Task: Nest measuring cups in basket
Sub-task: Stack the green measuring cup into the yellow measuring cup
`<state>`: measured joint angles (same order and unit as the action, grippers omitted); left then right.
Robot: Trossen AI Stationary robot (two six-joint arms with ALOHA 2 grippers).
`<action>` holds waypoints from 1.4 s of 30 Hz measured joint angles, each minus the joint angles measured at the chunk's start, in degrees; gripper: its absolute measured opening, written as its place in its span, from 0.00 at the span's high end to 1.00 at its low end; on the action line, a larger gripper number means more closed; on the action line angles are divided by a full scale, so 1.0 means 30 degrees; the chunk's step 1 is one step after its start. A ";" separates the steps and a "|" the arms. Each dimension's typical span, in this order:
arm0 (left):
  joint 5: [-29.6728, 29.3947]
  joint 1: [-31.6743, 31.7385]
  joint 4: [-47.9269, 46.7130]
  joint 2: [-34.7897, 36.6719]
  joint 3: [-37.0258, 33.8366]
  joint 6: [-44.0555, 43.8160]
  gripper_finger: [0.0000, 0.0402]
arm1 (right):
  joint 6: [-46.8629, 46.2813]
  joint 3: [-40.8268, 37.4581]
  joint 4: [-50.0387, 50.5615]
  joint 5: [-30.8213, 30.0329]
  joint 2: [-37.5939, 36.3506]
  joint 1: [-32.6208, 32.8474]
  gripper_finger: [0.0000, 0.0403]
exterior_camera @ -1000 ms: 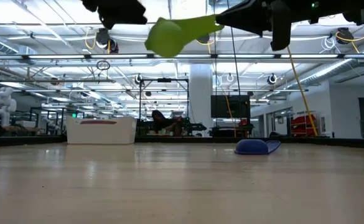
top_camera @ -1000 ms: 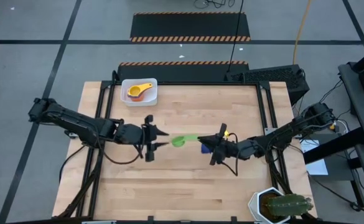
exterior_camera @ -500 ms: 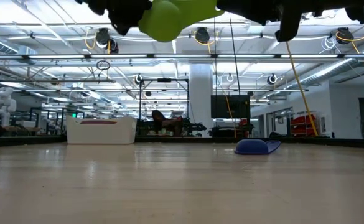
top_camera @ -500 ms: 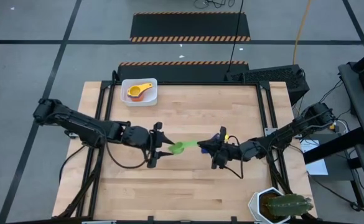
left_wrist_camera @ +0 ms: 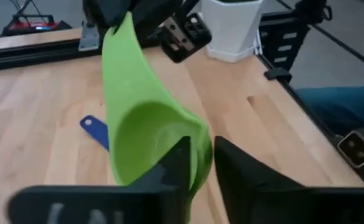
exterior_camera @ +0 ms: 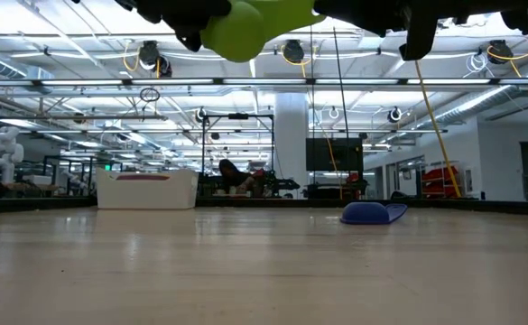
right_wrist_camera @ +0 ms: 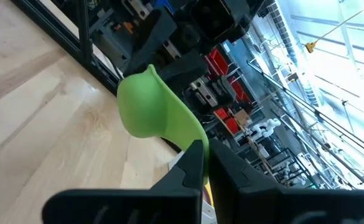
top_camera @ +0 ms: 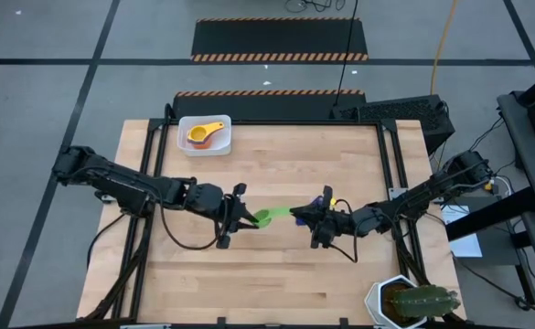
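Both grippers (top_camera: 249,217) on crosswise green cup (top_camera: 269,216)

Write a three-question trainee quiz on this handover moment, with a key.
1. True or false: the green measuring cup rests on the table.
2. Which gripper grips the green cup's handle? A) left gripper B) right gripper C) neither
3. What colours are the cups in the basket?

Key:
1. False; it is held in the air between both grippers.
2. B; the left gripper's fingers straddle the bowl's rim.
3. Yellow cup and orange cup.
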<state>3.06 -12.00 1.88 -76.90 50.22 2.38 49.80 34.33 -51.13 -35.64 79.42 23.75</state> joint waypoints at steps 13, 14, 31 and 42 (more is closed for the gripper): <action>-0.0184 0.0257 -0.0930 0.0292 0.0007 0.2139 0.97 | -0.1854 0.0029 0.0243 -0.0222 -0.0015 -0.0015 0.86; -0.0609 0.0327 -0.1359 0.0553 0.0000 0.2564 0.98 | -0.1993 0.0022 0.0287 -0.0288 -0.0015 -0.0006 0.84; -0.8432 0.6892 -1.2525 0.4757 0.0007 0.7354 0.94 | -0.2386 -0.0164 0.0576 -0.3620 -0.0007 -0.0051 0.69; -0.6479 1.3816 -1.3171 0.3492 0.0007 1.0033 0.95 | -0.2332 -0.0175 0.0633 -0.3671 -0.0007 -0.0051 0.69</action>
<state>-16.38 29.45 -37.64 -66.42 50.24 32.48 42.81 33.80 -49.23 -46.65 79.40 23.59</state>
